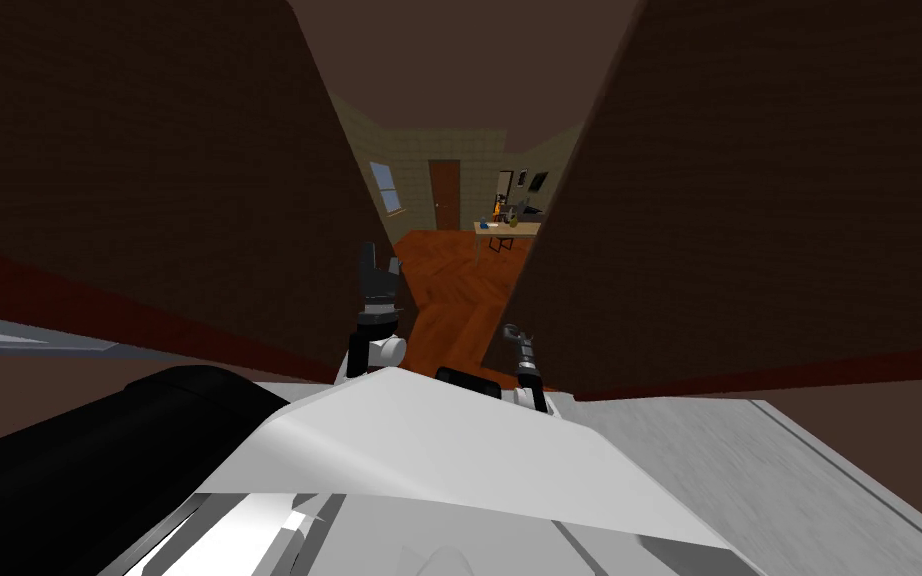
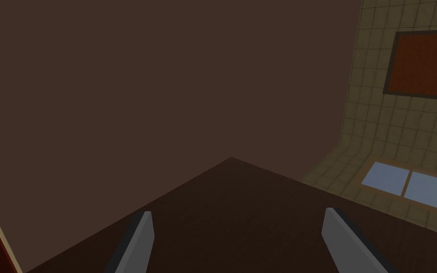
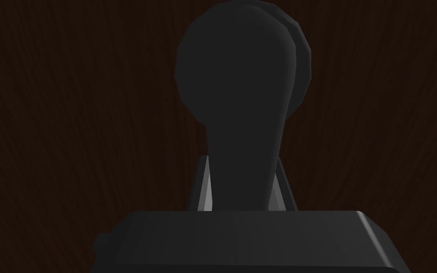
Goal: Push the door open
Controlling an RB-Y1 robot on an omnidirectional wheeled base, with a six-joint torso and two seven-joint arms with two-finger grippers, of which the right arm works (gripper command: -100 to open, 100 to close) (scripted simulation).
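Note:
The door (image 1: 749, 200) is the dark wood panel on my right, swung partly open. Its dark lever handle (image 1: 511, 333) sits near the door's edge. My right gripper (image 1: 523, 350) is shut on that handle. In the right wrist view the handle (image 3: 241, 95) rises from between the fingers of my right gripper (image 3: 241, 163), which press its sides, with the door's dark face (image 3: 70, 118) close behind. My left gripper (image 1: 379, 265) is raised beside the gap. In the left wrist view its gripper (image 2: 239, 215) is open with nothing between the fingers, over a dark wood surface (image 2: 236, 199).
A second dark wood panel (image 1: 149, 150) stands close on my left. Through the narrow gap between the panels lies a room with a wooden floor (image 1: 449, 290), a table (image 1: 504, 228), a far brown door (image 1: 444, 195) and a window (image 1: 385, 187).

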